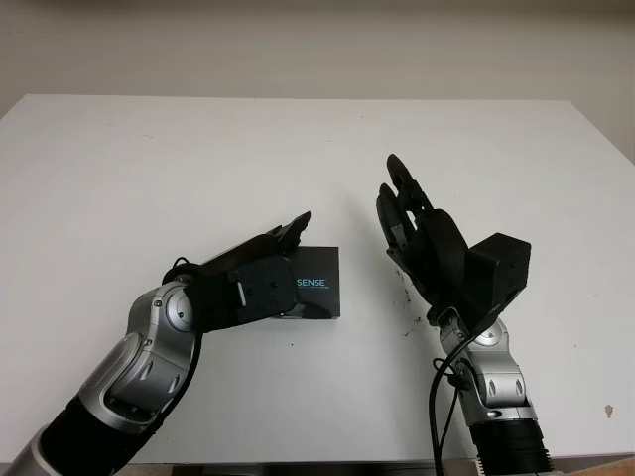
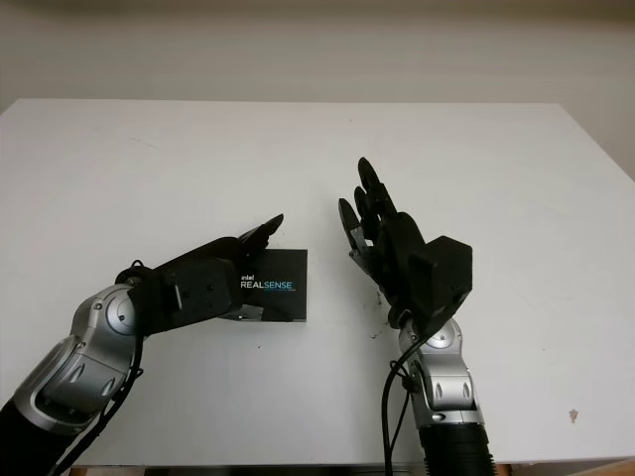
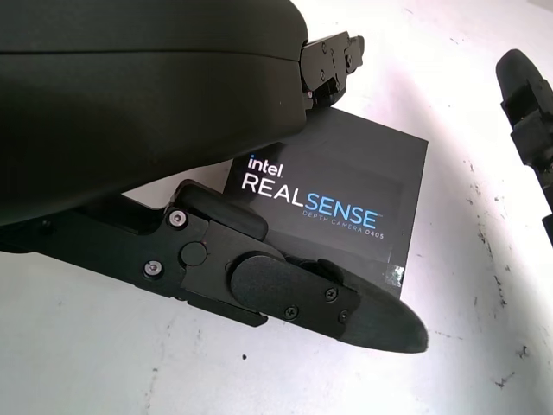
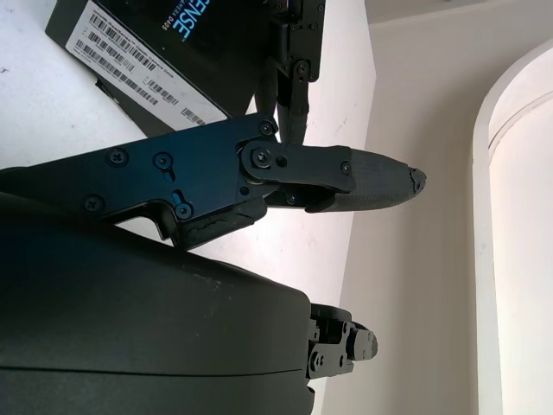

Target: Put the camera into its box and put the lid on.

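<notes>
The flat black cardboard box printed "intel REALSENSE" [image 2: 275, 286] lies closed on the white bench [image 2: 496, 178], lid on, near the middle front; judging by this, the packing looks finished or nearly so, with only a last press or the withdrawal of the hands left; whether the camera is inside cannot be seen. The black left hand [image 2: 213, 278] reaches over the box's left part, fingers extended along its top and near edge rather than clamped on it; whether they press on the lid is hard to tell. The black right hand [image 2: 382, 243] is raised just right of the box, open, holding nothing.
</notes>
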